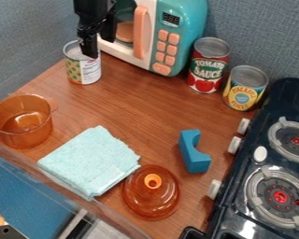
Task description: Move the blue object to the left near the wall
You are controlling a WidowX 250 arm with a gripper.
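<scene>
Jaws of black gripper [98, 47] stand apart, some gap between them, in upper left of view, at dotted can [83, 72]; if they touch can, I cannot tell. Blue object [192, 154] lies on wooden counter [130, 109], between folded cloth [93, 161] and stove [230, 205], near orange lid [151, 198], not touching it. Orange pot [21, 133] is near cloth. Toy microwave [180, 28] stands beside red can [208, 67]

The top edge crops the microwave [188, 29], the right edge the stove [238, 196]; the gripper [98, 48] hides part of a can [89, 73].
</scene>
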